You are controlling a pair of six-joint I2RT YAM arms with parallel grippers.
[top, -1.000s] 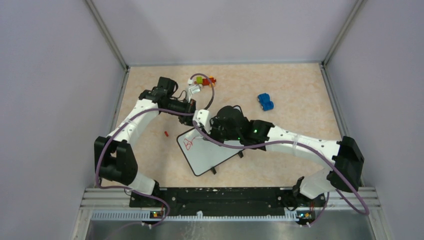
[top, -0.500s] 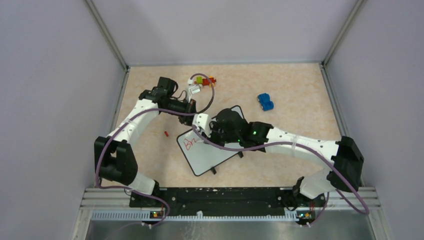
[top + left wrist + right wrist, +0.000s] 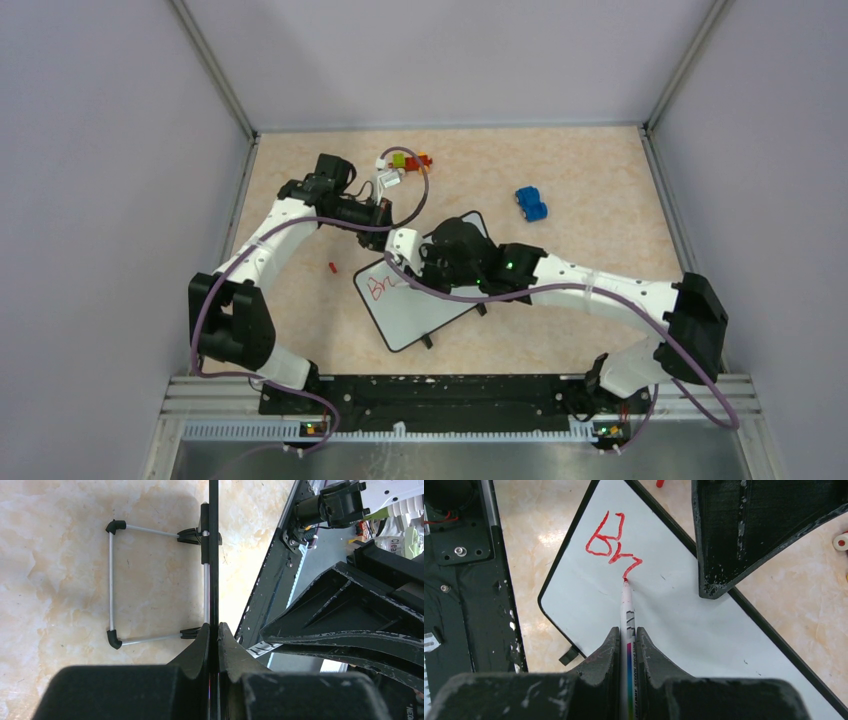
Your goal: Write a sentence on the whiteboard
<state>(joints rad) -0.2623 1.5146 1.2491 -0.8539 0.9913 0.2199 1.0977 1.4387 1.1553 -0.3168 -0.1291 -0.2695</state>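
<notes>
1. The small white rectangular whiteboard (image 3: 425,312) with a thin dark frame is being held up slantwise above the beige marbled desk (image 3: 590,180), in the middle, just ahead of the arm bases.
2. The right hand (image 3: 626,632) is reaching over the whiteboard (image 3: 684,630) from the right, its fingers pressing together on a thin white marker (image 3: 628,612) with a red tip.
3. The marker's tip is touching the board's white face at the end of the last red stroke.
4. The red handwritten sentence (image 3: 611,542) is sitting near the board's left corner (image 3: 380,287), reading only "Br" at this point.
5. The left hand (image 3: 213,629) is clamping tight on the board's far edge, which is showing edge-on in its wrist view as a thin dark strip (image 3: 214,555).
6. A small red cap (image 3: 331,267) is lying on the desk just left of the board, apart from it.
7. A blue toy car (image 3: 531,204) is sitting farther back on the right.
8. A cluster of small coloured blocks (image 3: 405,160) is resting near the far wall, beyond the left hand (image 3: 383,213).
</notes>
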